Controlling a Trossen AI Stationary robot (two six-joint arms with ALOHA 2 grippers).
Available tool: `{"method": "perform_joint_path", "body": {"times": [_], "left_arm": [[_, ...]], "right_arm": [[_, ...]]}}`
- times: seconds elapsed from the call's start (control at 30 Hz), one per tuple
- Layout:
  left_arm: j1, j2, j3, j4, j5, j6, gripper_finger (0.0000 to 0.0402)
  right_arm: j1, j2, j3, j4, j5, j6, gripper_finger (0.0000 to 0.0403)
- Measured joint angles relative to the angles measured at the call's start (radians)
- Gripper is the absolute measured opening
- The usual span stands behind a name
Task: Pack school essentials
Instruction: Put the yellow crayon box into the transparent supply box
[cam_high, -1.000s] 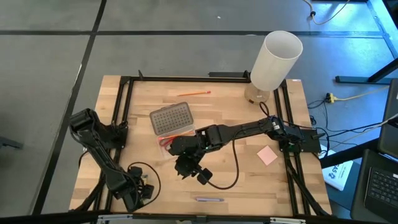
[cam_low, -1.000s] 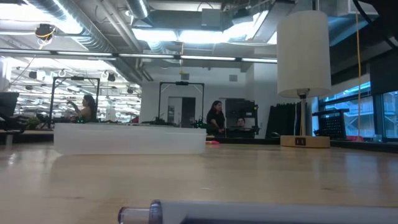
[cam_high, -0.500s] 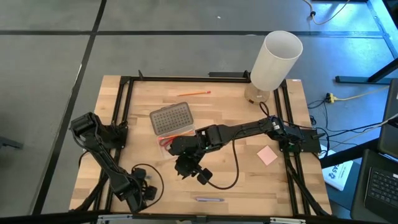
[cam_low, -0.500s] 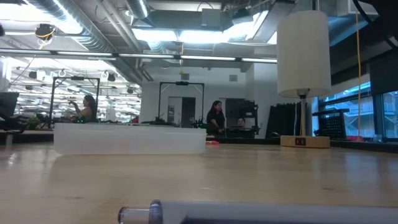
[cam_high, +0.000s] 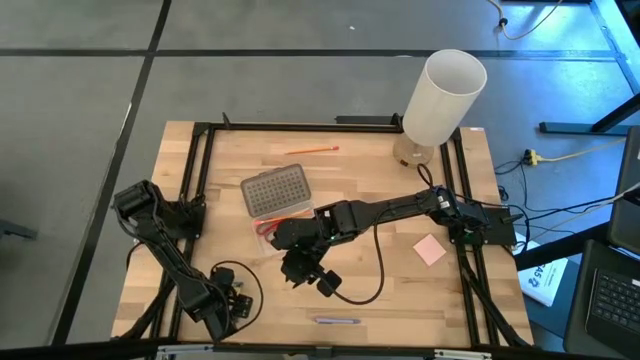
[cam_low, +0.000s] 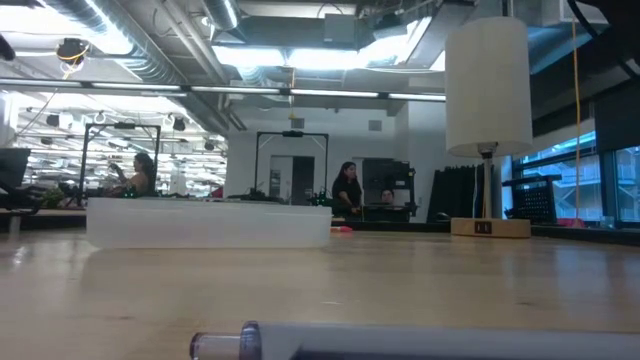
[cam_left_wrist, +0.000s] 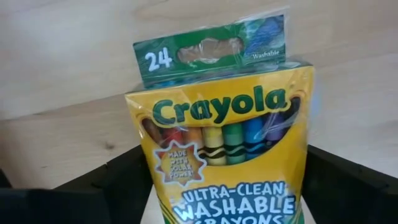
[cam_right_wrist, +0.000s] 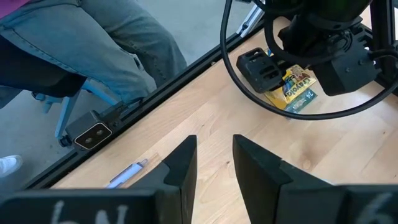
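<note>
The green-and-yellow crayon box (cam_left_wrist: 224, 124) sits between my left gripper's (cam_left_wrist: 227, 174) fingers at the table's near-left corner (cam_high: 228, 303). The right wrist view also shows the box (cam_right_wrist: 297, 87) under that gripper (cam_right_wrist: 267, 71). My right gripper (cam_right_wrist: 214, 162), open by a narrow gap and holding nothing, hovers over the table's middle (cam_high: 300, 265). The red-handled scissors (cam_high: 265, 226) lie inside the clear case. An orange pencil (cam_high: 315, 149) lies near the far edge, the pink pad (cam_high: 430, 249) at the right, and the grey pen (cam_high: 335, 321) by the near edge. My left gripper straddles the crayon box across its width, one finger (cam_left_wrist: 112, 186) on each long side (cam_left_wrist: 158, 186) of its lower half. The box's green flap end (cam_left_wrist: 211, 50) points sideways, across the downward-pointing fingers. Whether the box rests on the table, I cannot tell.
The clear case with a dimpled grey lid (cam_high: 273, 190) stands left of centre, low and wide in the low view (cam_low: 210, 222). A tall white cylinder (cam_high: 440, 95) stands at the far right corner. A black cable (cam_high: 375, 280) loops under my right arm. A seated person's legs (cam_right_wrist: 81, 37) show beyond the near edge.
My left arm's elbow has shifted slightly, while its gripper stays at the near-left corner around the crayon box. My right arm has kept still.
</note>
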Motion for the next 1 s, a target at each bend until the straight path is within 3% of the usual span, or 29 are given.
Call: {"method": "perform_joint_path", "body": {"times": [0.37,1.0], "left_arm": [[0.0,0.0,0.0,-0.01,-0.022,0.082,0.0295],[-0.008,-0.001,0.0,-0.014,-0.066,0.108,0.0293]], "right_arm": [[0.0,0.0,0.0,0.0,0.0,0.0,0.0106],[0.0,0.0,0.0,0.0,0.0,0.0,0.0106]]}}
